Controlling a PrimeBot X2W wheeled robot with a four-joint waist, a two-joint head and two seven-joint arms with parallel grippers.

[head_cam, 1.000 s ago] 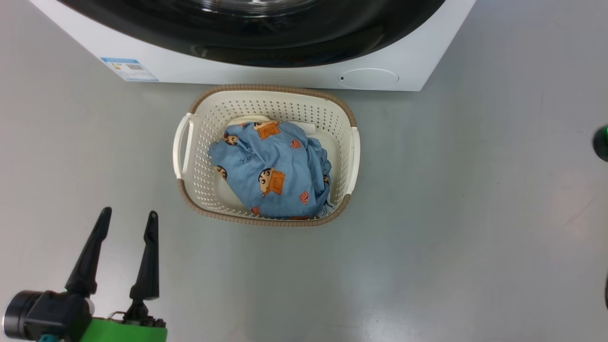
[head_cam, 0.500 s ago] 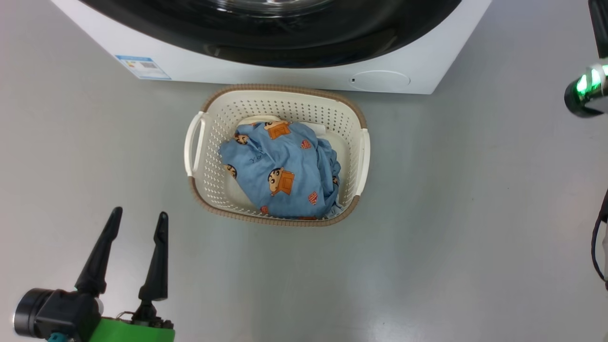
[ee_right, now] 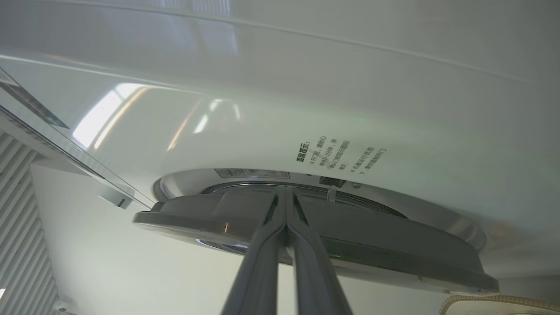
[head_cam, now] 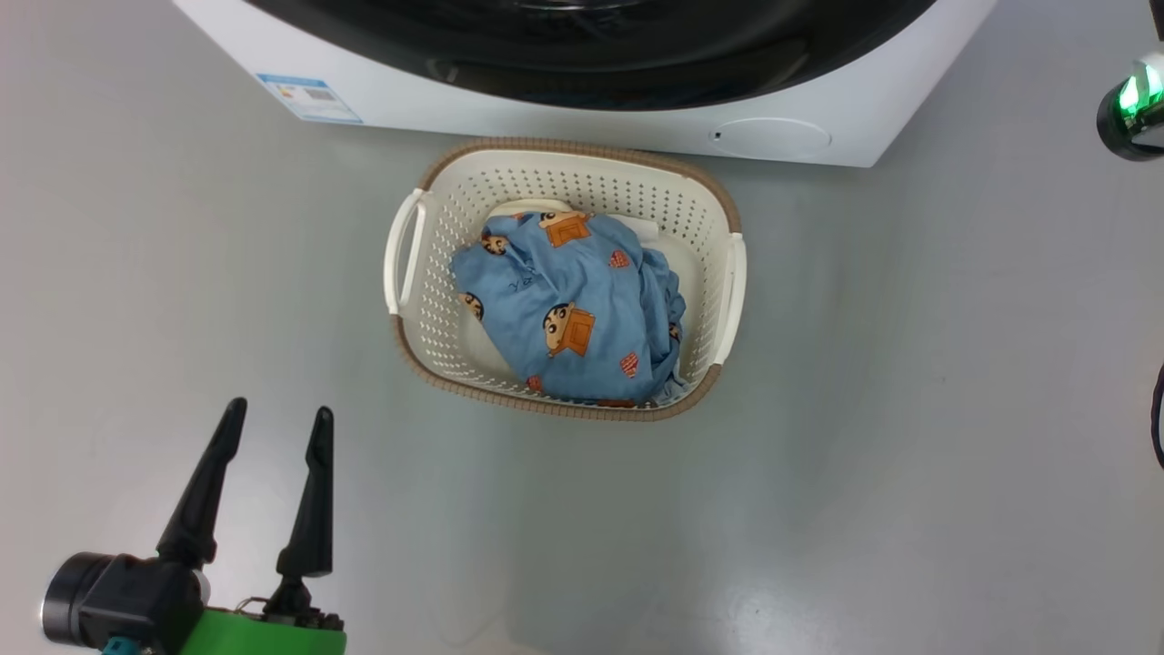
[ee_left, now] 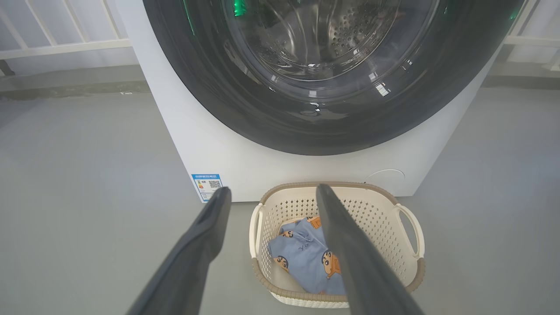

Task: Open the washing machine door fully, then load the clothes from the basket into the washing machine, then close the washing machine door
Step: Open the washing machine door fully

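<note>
Right tool (ee_right: 286, 189) raised, beside door (ee_right: 393, 258) edge

Grey floor (head_cam: 909, 409) carries white washing machine (head_cam: 873, 100); cream basket (head_cam: 436, 273) stands on floor just before washing machine's front.

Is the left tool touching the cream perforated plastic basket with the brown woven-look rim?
Apart. Head view: bare grey floor lies between the open left tool and the cream basket rim.

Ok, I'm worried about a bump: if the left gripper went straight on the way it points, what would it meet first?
Most likely the washing machine door: the open left gripper aims past the basket at it. Depth is unclear, so it could be the white panel below.
</note>
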